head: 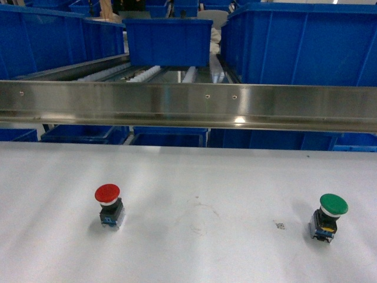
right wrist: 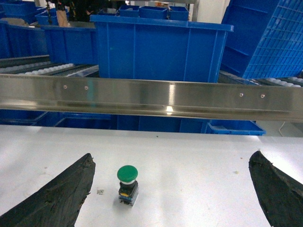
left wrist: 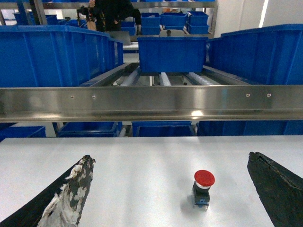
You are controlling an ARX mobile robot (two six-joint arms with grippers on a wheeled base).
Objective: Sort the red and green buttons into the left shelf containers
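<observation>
The red button [head: 108, 204] stands upright on the white table at the left, and the green button [head: 329, 215] stands upright at the right. Neither gripper shows in the head view. In the left wrist view my left gripper [left wrist: 169, 157] is open, its fingers [left wrist: 71, 194] spread wide, with the red button [left wrist: 203, 187] on the table ahead, nearer the right finger and untouched. My right gripper [right wrist: 173, 155] is also open, and the green button [right wrist: 127, 183] stands just inside its left finger [right wrist: 66, 194], apart from it. Blue containers [head: 41, 35] sit on the left of the shelf.
A steel rail [head: 188, 106] runs across the table's far edge, in front of a roller shelf. A smaller blue bin [head: 168, 41] sits mid-shelf and a large one [head: 300, 41] at the right. More blue bins [head: 168, 137] stand below the rail.
</observation>
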